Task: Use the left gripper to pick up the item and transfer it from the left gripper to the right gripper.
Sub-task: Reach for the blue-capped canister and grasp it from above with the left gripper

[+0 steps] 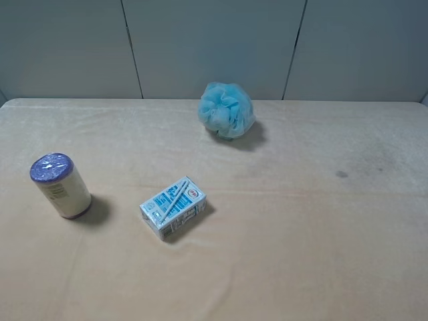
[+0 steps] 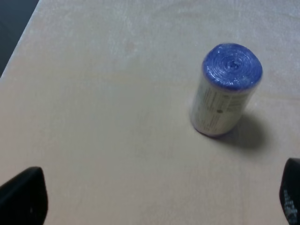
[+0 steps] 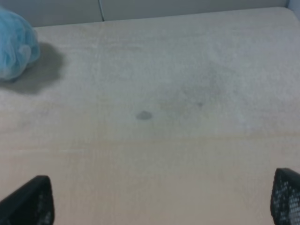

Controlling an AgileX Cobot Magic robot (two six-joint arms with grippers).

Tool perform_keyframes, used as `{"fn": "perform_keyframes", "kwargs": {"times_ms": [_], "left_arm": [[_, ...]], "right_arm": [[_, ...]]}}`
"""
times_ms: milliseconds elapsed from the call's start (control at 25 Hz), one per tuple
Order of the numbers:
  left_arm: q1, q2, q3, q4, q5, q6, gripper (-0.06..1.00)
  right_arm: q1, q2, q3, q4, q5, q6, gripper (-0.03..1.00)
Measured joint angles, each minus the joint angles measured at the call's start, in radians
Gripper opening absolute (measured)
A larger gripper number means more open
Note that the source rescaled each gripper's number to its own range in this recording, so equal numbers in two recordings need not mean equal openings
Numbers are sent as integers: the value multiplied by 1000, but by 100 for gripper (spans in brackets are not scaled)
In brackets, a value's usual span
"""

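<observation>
The item (image 1: 61, 185), a cream-white cylinder with a purple top and printed label, stands upright at the left of the beige table (image 1: 301, 241). It also shows in the left wrist view (image 2: 226, 89), ahead of the left gripper (image 2: 159, 201). That gripper is open and empty, its two black fingertips (image 2: 23, 197) wide apart at the frame's corners. The right gripper (image 3: 159, 201) is open and empty over bare table, its fingertips (image 3: 28, 201) spread wide. Neither arm shows in the exterior high view.
A blue-and-white drink carton (image 1: 173, 207) lies near the table's middle, right of the item. A fluffy light-blue mesh puff (image 1: 227, 110) sits at the back centre, and also shows in the right wrist view (image 3: 14, 44). A small dark stain (image 1: 342, 174) marks the right side.
</observation>
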Motion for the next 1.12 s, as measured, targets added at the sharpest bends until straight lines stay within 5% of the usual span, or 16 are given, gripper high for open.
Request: {"fn": "perform_keyframes", "kwargs": {"times_ms": [1120], "left_arm": [[0,0,-6,8,1,0,98]], "right_arm": [[0,0,0,0,0,0,100]]}}
